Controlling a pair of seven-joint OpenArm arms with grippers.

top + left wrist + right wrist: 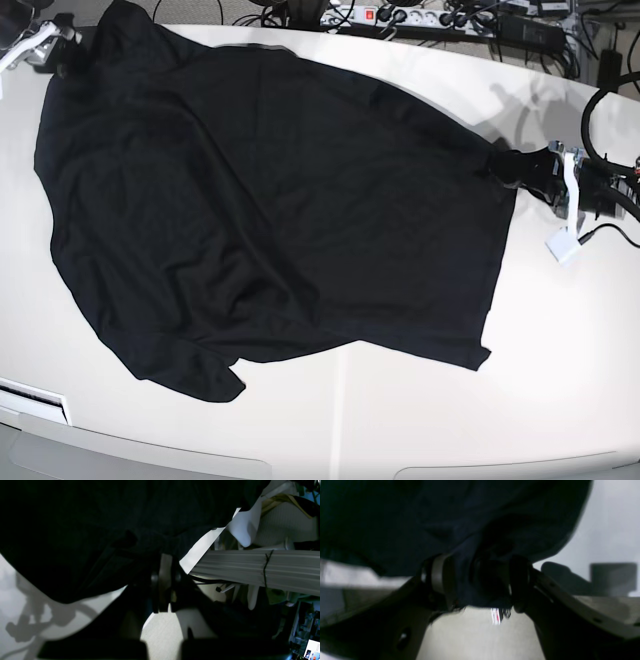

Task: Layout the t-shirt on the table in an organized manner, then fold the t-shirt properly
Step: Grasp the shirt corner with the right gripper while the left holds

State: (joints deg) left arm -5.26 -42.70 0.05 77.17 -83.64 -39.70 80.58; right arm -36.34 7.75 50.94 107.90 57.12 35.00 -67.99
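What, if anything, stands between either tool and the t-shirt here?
Nothing visible. The left tool is shut on the t-shirt at one edge, and the right tool is part open over the fabric. Both are already at the cloth on the table.

A lab or robotics workroom: a big glossy off-white table (400, 420) with a power strip (400, 17) and tangled black cables (520, 25) along its far edge, and a lit computer screen (312, 650) off to one side
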